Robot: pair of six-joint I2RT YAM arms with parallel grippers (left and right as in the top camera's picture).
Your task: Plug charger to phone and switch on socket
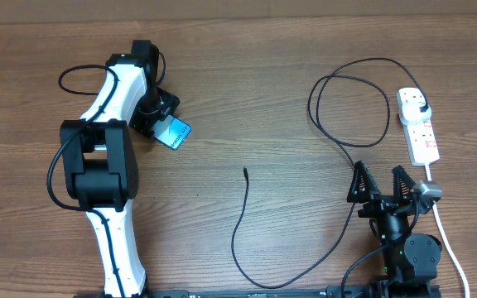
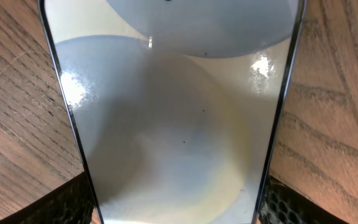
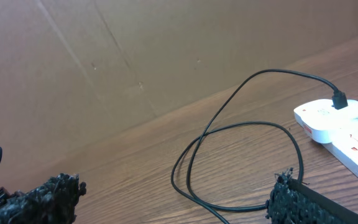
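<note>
Progress partial, judging by the layout. Done: plug (image 1: 421,108) of charger (image 1: 237,236) seated in the end outlet of socket (image 1: 423,141), at right on the table (image 1: 263,50). In hand: phone (image 1: 176,133), at left, clamped by its long edges between the fingers (image 2: 67,202) of left gripper (image 1: 166,124), screen filling the wrist view. Hard to tell whether lifted or resting on the wood.

Not yet done: tip (image 1: 245,171) lying loose mid-table, well apart from phone, touched by nothing. Right gripper (image 1: 378,174) spread wide and empty, hovering near the socket's cord end, just beside a stretch of cable.

Left to do, most likely: pick up the tip with the right, bring tip and phone together, seat the tip in the port, then switch socket on. On or off at socket: too small to read. Port end of phone not visible either, so no telling which way it faces.
</note>
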